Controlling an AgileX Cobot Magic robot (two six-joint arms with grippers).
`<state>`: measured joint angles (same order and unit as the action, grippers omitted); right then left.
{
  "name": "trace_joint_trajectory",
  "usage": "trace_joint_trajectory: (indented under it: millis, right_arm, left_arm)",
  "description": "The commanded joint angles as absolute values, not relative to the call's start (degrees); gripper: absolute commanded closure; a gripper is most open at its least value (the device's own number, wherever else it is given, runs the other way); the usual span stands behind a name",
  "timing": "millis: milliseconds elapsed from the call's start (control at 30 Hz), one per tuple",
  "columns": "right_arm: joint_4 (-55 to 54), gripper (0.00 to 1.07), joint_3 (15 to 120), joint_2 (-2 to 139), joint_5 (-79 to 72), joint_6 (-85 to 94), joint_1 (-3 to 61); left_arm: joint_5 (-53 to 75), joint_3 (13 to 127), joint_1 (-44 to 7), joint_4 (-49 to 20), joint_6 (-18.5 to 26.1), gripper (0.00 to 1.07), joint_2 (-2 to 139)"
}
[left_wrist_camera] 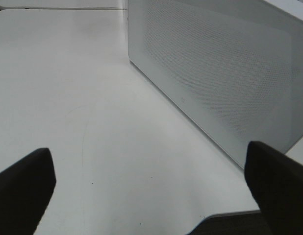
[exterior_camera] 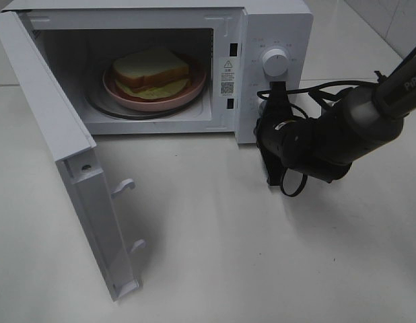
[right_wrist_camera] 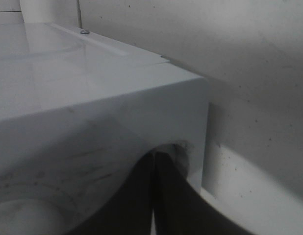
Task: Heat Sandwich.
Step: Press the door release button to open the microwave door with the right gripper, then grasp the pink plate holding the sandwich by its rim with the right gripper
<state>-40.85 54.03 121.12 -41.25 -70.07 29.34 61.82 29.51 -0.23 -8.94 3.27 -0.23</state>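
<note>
The sandwich (exterior_camera: 151,69), white bread with lettuce, lies on a round pink plate (exterior_camera: 188,94) inside the open white microwave (exterior_camera: 275,20), on the glass turntable. My right gripper (exterior_camera: 278,91) is shut and empty, its tips against the control panel just below the round knob (exterior_camera: 275,62). In the right wrist view the closed fingers (right_wrist_camera: 166,196) press on the microwave's front, with the knob (right_wrist_camera: 24,215) beside them. My left gripper (left_wrist_camera: 149,164) is open and empty above the table, facing the dotted outer face of the door (left_wrist_camera: 225,73). It is out of the exterior high view.
The microwave door (exterior_camera: 66,134) stands swung wide open toward the front left, with two latch hooks (exterior_camera: 126,185) on its edge. A black cable (exterior_camera: 329,86) runs behind the right arm. The white table (exterior_camera: 228,256) spreads in front.
</note>
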Motion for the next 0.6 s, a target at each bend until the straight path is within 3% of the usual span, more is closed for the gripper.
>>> trace_joint_trajectory:
  millis: [33,600]
  right_arm:
    - [-39.6,1.07,53.1,119.2,-44.0,-71.3,30.5]
    - [-39.1,1.06,42.6,110.6,-40.3,-69.4,33.7]
  left_arm:
    - [61.5,29.5,0.0,-9.2,3.1,0.09,-1.2]
    - [61.5,29.5,0.0,-9.2,3.1,0.09,-1.2]
